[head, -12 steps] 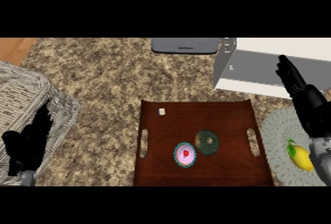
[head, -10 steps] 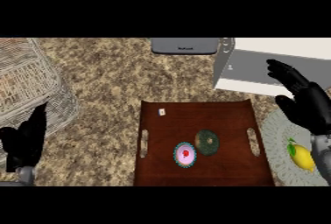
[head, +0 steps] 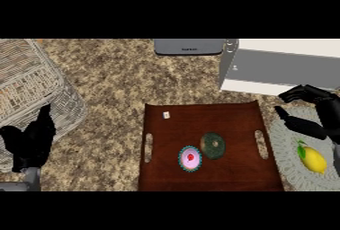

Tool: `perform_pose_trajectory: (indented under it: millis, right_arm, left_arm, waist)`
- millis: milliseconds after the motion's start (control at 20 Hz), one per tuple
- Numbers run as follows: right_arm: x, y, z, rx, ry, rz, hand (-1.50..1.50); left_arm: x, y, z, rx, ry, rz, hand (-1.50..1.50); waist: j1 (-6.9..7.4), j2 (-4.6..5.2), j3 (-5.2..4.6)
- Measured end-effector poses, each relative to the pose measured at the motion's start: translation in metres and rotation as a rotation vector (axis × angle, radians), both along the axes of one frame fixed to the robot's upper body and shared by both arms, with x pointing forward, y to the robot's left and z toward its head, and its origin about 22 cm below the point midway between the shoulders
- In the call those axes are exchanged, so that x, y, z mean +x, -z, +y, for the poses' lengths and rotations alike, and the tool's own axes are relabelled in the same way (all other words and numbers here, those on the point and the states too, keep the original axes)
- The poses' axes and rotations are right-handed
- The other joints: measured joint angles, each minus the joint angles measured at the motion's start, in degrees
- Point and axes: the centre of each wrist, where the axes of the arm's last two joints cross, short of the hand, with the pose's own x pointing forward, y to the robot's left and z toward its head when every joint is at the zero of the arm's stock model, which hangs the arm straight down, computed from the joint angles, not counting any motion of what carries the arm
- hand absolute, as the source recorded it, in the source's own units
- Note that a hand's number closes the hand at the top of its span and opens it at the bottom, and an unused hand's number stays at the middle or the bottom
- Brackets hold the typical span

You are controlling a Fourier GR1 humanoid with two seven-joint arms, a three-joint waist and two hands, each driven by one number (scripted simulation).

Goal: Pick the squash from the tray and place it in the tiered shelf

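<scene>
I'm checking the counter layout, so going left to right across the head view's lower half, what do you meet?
Left hand → pink cupcake → dark green squash → yellow lemon.

The robot has a black left hand (head: 30, 141) on a grey arm, and a black right hand (head: 310, 110).

Dark green squash (head: 213, 145) lies on the brown tray (head: 199, 177).

Squash (head: 213, 145) on tray (head: 199, 121), tiered shelf (head: 282, 67) behind right.
</scene>
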Motion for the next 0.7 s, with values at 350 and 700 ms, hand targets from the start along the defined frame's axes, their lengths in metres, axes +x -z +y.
perform_pose_trajectory:
  millis: [350, 700]
  right_arm:
    - [-0.004, 0.016, -0.02, 0.007, -0.214, 0.029, -1.5]
    - [-0.006, -0.006, -0.022, -0.085, -0.426, 0.11, -1.5]
  left_arm:
    - [0.004, 0.003, -0.006, -0.014, 0.034, 0.012, 0.0]
    - [0.005, 0.004, -0.007, -0.018, 0.04, 0.033, 0.0]
  waist:
    - [-0.14, -0.42, 0.21]
    - [-0.84, -1.09, 0.09]
